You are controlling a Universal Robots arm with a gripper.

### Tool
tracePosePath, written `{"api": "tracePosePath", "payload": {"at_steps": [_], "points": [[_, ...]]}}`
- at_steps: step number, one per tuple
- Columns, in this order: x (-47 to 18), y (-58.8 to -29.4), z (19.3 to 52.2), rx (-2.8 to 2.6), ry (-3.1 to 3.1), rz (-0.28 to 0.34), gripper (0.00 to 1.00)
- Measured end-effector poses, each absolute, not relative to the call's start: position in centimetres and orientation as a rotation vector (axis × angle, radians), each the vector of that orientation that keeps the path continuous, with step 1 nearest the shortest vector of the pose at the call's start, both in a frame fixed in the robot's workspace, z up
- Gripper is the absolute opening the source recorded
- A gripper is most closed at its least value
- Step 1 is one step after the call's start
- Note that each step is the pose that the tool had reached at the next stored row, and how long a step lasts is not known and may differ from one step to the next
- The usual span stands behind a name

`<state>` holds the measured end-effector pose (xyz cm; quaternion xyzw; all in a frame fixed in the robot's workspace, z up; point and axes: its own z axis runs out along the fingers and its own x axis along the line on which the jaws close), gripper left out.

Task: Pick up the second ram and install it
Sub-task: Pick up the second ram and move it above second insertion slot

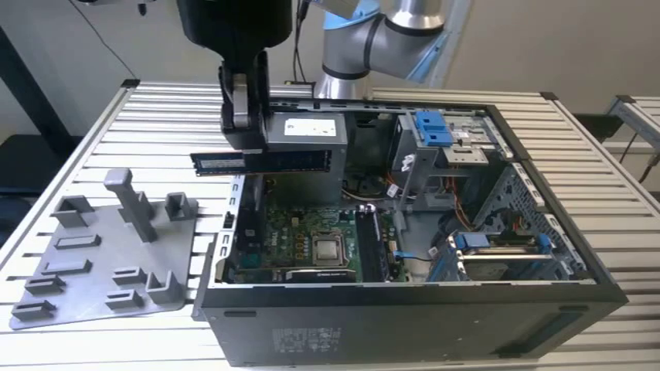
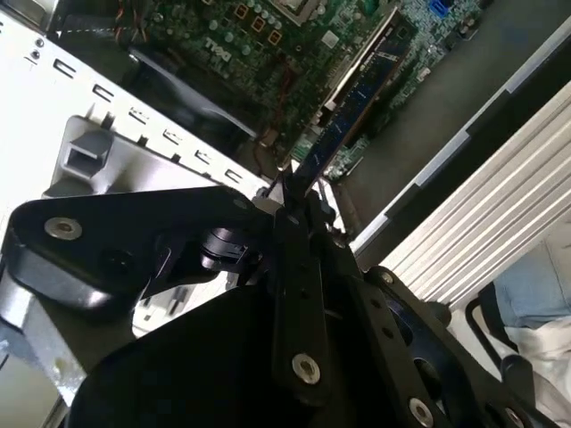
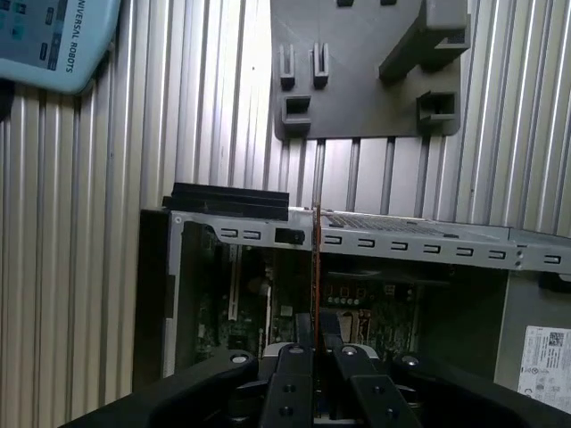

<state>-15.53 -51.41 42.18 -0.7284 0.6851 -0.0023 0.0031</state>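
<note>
Ram [image 1: 299,161]: long, thin, dark blue.

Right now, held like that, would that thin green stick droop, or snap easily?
Probably stiff: the ram juts level from the gripper without sagging. Likely light: it looks sliver-thin in the first wrist view. Its exposed chips suggest fragility.

One ram stick [image 1: 270,161], one open computer case [image 1: 413,325], one grey pegged tray [image 1: 103,259], one robot arm [image 1: 403,23].
</note>
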Motion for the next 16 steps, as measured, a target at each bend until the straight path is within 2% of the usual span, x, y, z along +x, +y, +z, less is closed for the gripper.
{"api": "tracePosePath", "payload": {"at_steps": [16], "points": [[-12.7,-51.4,42.2,-2.284,2.148,-0.007,0.14]]}}
